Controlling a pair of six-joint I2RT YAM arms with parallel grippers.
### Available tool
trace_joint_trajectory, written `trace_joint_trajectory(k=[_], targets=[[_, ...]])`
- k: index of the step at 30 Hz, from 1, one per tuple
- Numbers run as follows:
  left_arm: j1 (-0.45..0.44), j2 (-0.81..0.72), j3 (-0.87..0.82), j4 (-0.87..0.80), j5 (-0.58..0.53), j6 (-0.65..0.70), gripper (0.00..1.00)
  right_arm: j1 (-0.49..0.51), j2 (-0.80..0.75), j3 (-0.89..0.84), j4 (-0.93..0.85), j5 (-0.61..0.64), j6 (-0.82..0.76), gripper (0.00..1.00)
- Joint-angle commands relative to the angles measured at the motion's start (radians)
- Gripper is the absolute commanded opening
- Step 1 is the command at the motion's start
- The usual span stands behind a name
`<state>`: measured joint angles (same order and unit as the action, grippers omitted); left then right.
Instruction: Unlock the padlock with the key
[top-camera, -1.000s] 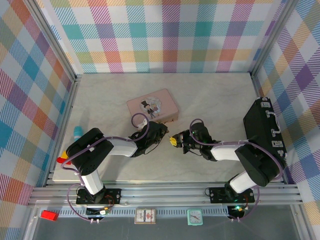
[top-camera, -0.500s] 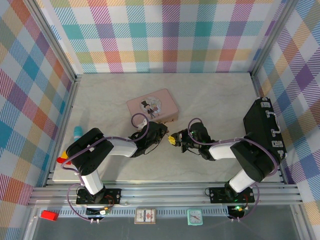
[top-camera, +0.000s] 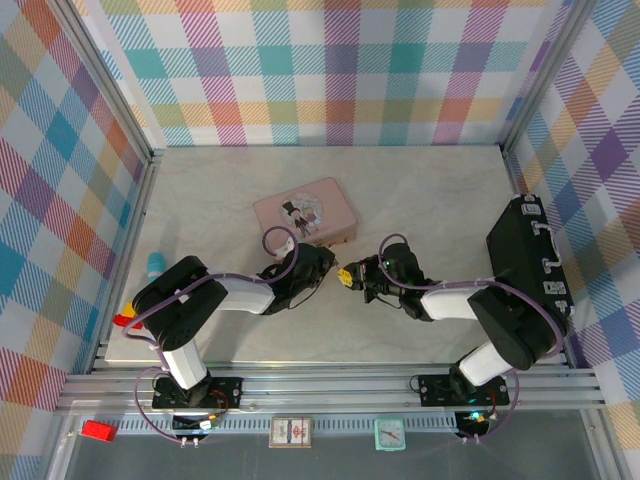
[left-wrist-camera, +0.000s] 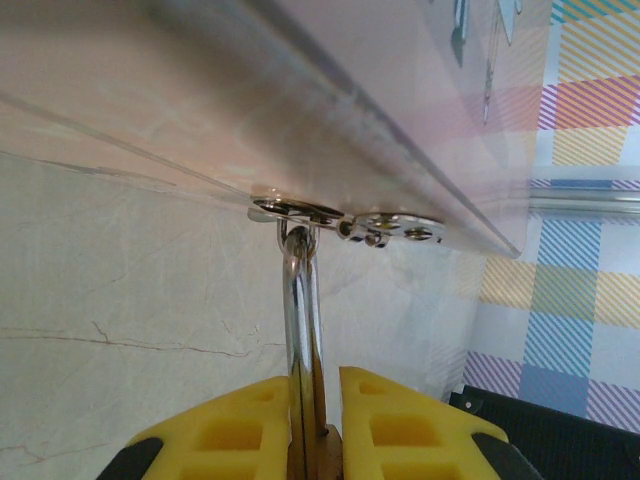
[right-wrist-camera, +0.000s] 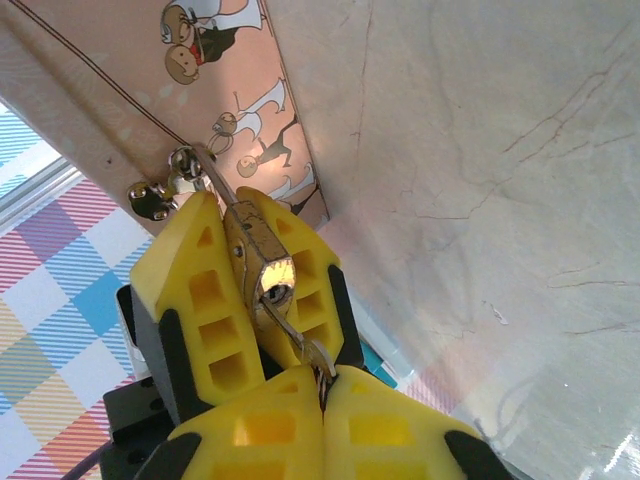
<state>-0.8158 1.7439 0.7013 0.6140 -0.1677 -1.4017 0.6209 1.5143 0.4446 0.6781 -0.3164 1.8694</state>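
The left hand (left-wrist-camera: 316, 388) is clamped on the padlock (right-wrist-camera: 262, 268). Its shackle (left-wrist-camera: 300, 300) hooks through the hasp (left-wrist-camera: 298, 209) of the pink tin (top-camera: 305, 210), at the tin's 5 o'clock corner just over the tabletop (top-camera: 430, 190). The right hand (right-wrist-camera: 322, 385) pinches the key (right-wrist-camera: 303, 348), whose blade is still outside, its tip beside the keyhole. Insertion looks next: line the key's tip up with the keyhole and push it in with the left grip firm and no sideways pull. The tin shows cartoon figures (right-wrist-camera: 190, 35) and no readable writing.
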Motion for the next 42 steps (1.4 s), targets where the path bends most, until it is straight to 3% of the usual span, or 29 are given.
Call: trace_joint_trajectory(k=[1,42], targets=[[-0.043,0.037,-0.031,0.011,0.166,-0.079,0.0,-0.007,-0.032,0.028,-0.024,0.02,-0.032,0.0],[-0.065,0.036,-0.011,0.011,0.174,-0.071,0.0,-0.008,0.027,0.065,-0.086,-0.012,-0.047,0.0]])
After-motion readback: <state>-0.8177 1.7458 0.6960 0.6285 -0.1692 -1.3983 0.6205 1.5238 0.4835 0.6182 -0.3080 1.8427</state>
